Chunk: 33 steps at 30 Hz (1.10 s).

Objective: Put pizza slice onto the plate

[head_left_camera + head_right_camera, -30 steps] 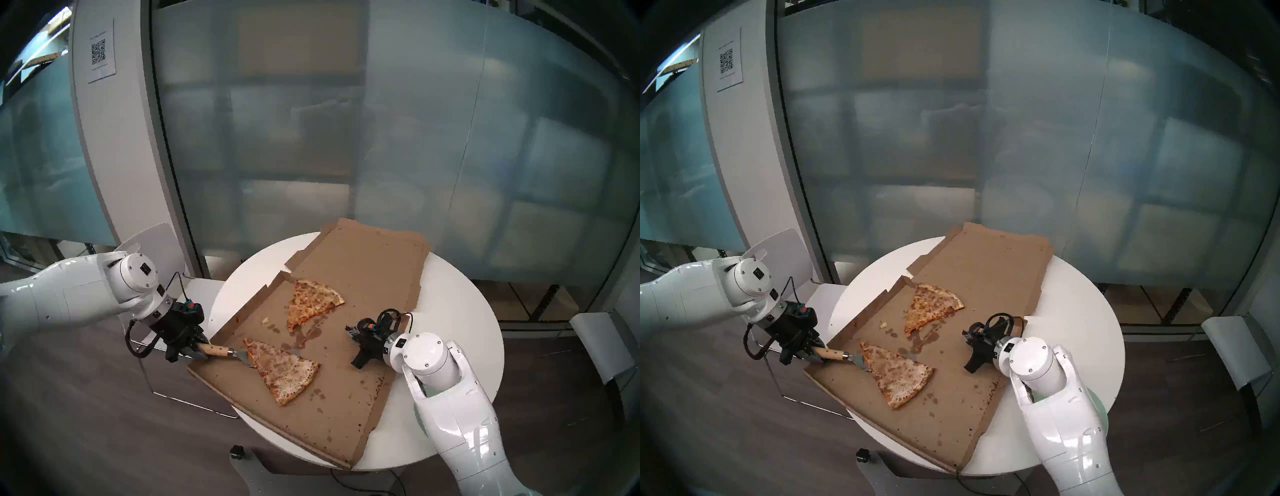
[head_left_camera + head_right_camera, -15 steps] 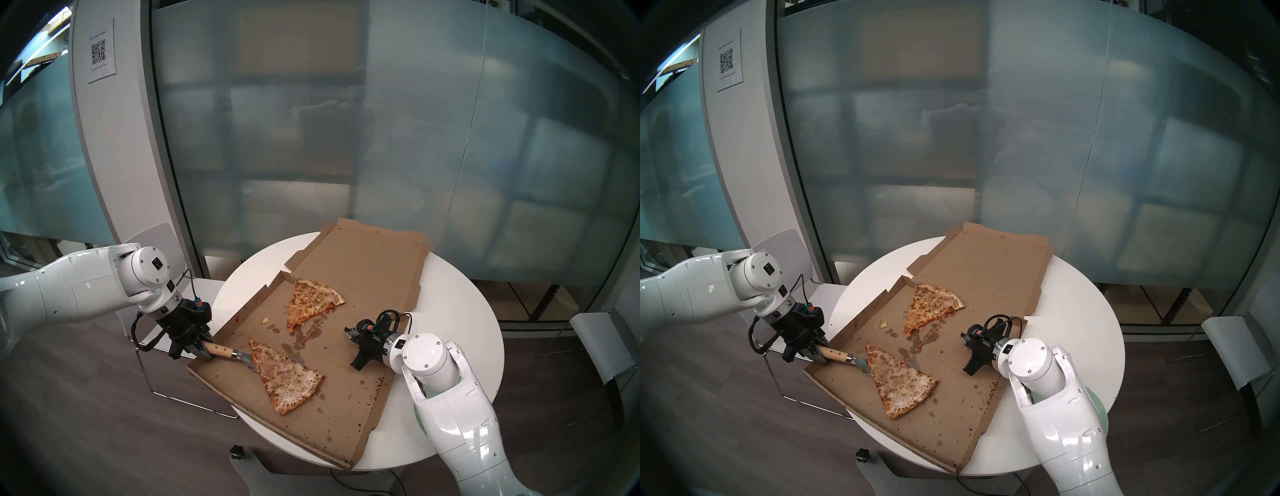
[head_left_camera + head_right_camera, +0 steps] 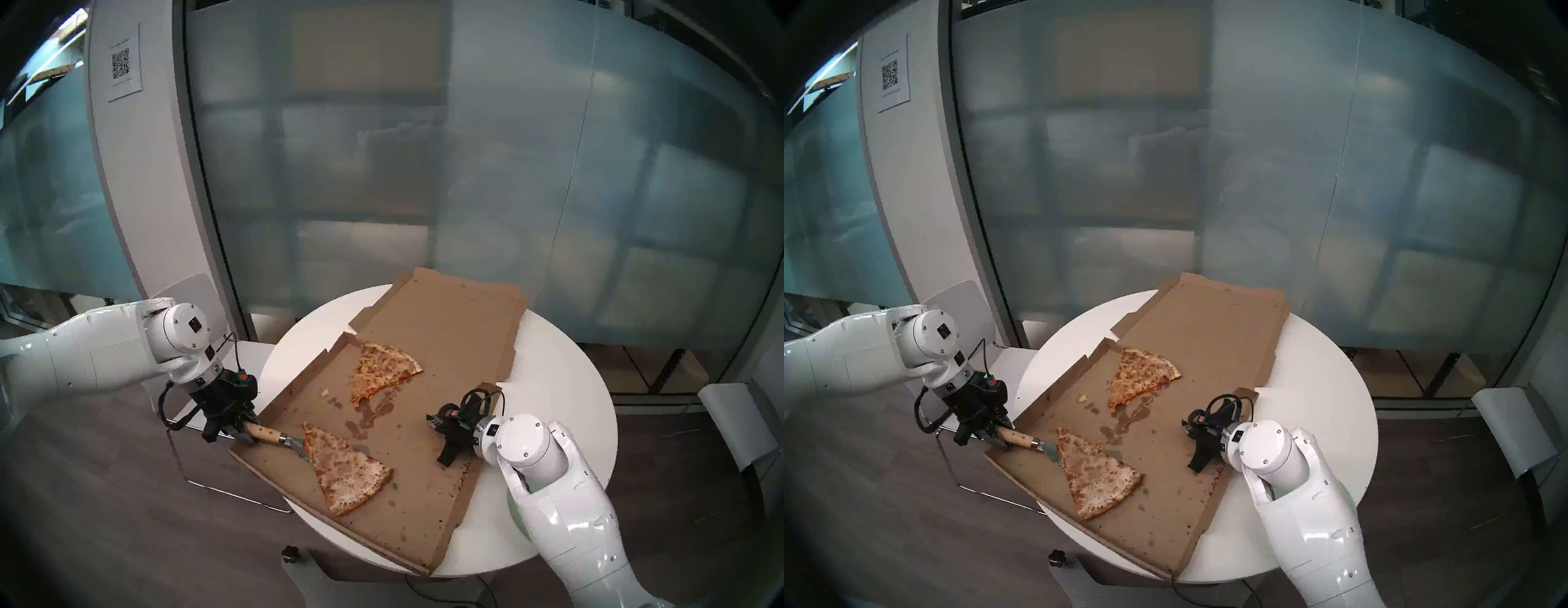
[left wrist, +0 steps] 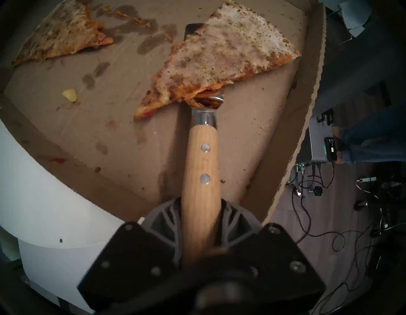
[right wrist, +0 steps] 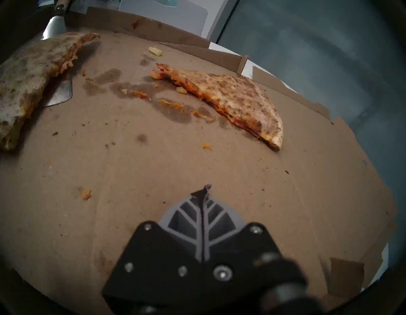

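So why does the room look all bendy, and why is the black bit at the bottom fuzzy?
Head views: a fisheye lens bows the glass wall, with dark corners. Left wrist view: the left gripper sits too near the lens and blurs, while the pizza slice stays sharp. Right wrist view: the right gripper blurs likewise.

Two pizza slices [image 3: 345, 467] [image 3: 384, 371], one server [image 3: 275, 437], one box [image 3: 424, 488], perhaps one plate [image 3: 1348, 501]

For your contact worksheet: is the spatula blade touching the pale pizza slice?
Touching. In the left wrist view the spatula blade runs under the pizza slice, which lies on it.
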{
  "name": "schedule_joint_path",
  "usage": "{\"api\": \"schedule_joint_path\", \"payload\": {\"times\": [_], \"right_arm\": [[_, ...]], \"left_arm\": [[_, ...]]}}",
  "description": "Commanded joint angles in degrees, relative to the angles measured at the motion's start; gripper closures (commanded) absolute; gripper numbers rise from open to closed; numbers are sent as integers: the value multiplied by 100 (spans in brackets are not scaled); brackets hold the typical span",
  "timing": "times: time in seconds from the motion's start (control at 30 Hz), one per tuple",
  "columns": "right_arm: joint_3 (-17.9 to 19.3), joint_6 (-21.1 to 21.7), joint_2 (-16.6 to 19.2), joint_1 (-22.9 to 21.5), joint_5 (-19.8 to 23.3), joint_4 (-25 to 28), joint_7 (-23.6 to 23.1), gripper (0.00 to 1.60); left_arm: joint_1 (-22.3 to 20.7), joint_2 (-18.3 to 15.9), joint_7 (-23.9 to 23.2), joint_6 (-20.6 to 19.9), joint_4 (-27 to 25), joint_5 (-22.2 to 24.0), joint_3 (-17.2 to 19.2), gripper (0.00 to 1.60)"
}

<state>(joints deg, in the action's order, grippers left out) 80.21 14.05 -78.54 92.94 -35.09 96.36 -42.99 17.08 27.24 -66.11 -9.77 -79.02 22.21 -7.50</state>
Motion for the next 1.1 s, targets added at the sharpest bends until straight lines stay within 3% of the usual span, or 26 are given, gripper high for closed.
{"api": "schedule_joint_path", "payload": {"times": [0.0, 0.6, 1.07], "right_arm": [[-4, -19, 1, -9, -21, 81, 25, 160], [-21, -33, -49, 3, -85, 145, -7, 160], [-25, -19, -95, -55, -73, 131, 22, 160]], "left_arm": [[-203, 119, -133, 4, 69, -72, 88, 160], [-387, 121, -604, 187, -269, -476, 71, 160], [-264, 10, -470, 145, -422, -469, 87, 160]]}}
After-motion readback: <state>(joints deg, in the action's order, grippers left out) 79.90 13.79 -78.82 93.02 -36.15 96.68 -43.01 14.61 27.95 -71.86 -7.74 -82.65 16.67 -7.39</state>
